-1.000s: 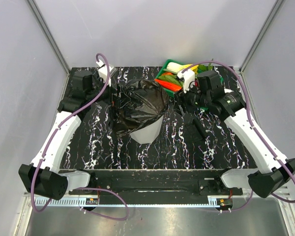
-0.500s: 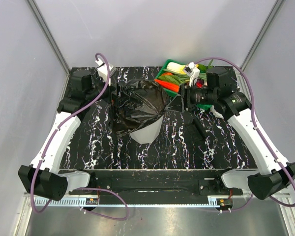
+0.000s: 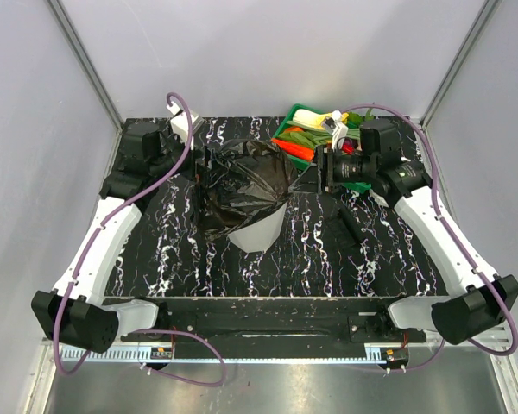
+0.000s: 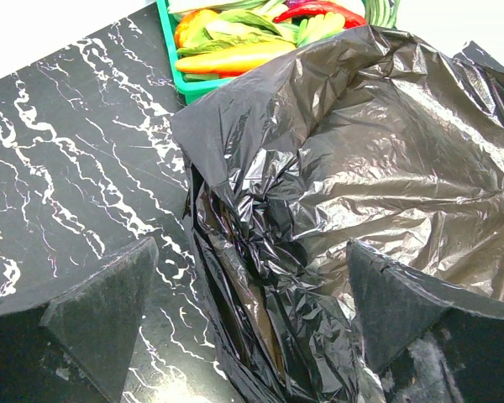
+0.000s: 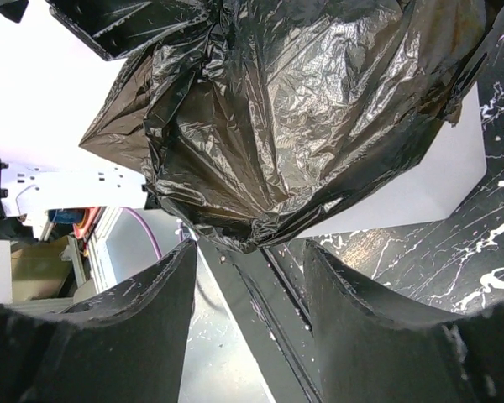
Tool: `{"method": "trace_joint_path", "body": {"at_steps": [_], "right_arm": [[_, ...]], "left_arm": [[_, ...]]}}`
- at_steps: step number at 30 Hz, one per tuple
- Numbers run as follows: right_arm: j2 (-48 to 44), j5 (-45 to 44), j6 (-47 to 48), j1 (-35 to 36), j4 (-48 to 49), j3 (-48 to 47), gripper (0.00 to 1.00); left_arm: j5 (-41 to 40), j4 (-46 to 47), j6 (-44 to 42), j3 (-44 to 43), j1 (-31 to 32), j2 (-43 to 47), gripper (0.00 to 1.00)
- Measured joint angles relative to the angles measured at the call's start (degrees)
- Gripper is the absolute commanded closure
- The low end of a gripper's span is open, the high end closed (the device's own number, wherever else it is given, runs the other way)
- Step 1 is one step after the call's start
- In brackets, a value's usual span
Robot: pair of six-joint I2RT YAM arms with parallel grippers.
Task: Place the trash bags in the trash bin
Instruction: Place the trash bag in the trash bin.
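Trash bag over bin; L tool, R tool agape.

Table: black marble-look tabletop, white veining.
Walls: plain pale grey panels on three sides.
Frame: aluminium posts at the rear corners.
Near edge: brushed metal surface.
Light: even, soft.

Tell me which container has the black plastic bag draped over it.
The tall translucent white plastic bin, mid-table; the shallow green tray beyond it holds vegetables.
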State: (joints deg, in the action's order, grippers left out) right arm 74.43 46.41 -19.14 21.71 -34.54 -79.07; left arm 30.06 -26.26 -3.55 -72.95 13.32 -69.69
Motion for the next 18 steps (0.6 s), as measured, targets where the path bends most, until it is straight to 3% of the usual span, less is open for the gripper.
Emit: {"method": "trace_joint_path", "body": {"at_steps": [12, 18], "right_arm": [[1.4, 1.5, -2.1, -0.6, 2.9, 3.0, 0.45], [2.3, 2.9, -3.6, -0.8, 5.0, 3.0, 0.54]], "left_arm": [[0.0, 0.3, -0.6, 0.4, 0.0, 0.0, 0.01], [0.0, 0.3, -0.8, 0.4, 0.0, 0.0, 0.01]]}}
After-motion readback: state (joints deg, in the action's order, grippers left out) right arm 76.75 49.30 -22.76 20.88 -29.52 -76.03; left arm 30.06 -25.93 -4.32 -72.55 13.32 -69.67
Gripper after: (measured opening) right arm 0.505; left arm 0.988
